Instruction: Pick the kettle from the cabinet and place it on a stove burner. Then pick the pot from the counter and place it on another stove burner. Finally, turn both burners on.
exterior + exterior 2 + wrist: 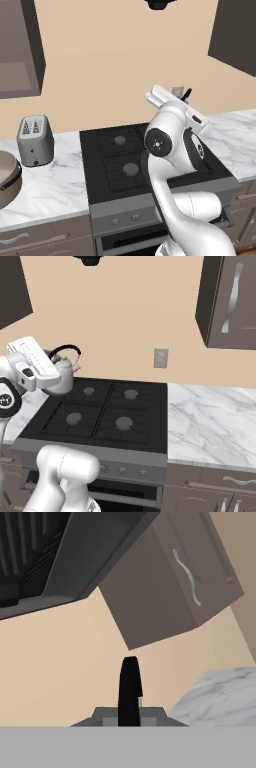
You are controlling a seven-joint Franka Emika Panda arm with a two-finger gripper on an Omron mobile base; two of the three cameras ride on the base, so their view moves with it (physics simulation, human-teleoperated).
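Observation:
The small silver kettle (62, 377) hangs in the air over the black cooktop (102, 413), held by its thin black arched handle (66, 349). My gripper (51, 356) is shut on that handle, which rises as a dark strip (130, 687) between the fingertips in the hand view. In the left base view my own arm hides the kettle body. The tan pot (6, 177) sits on the marble counter (55, 185) at the far left edge. The dark cabinet (231, 301) with its wavy silver handle hangs at the upper right, door closed. Grey burner caps (124, 423) lie bare under their grates.
A boxy grey toaster (35, 140) stands on the counter left of the cooktop, beside the pot. Stove knobs (122, 471) line the front panel. A wall socket (160, 358) sits behind the stove. The marble counter (212, 411) stretches right of the cooktop.

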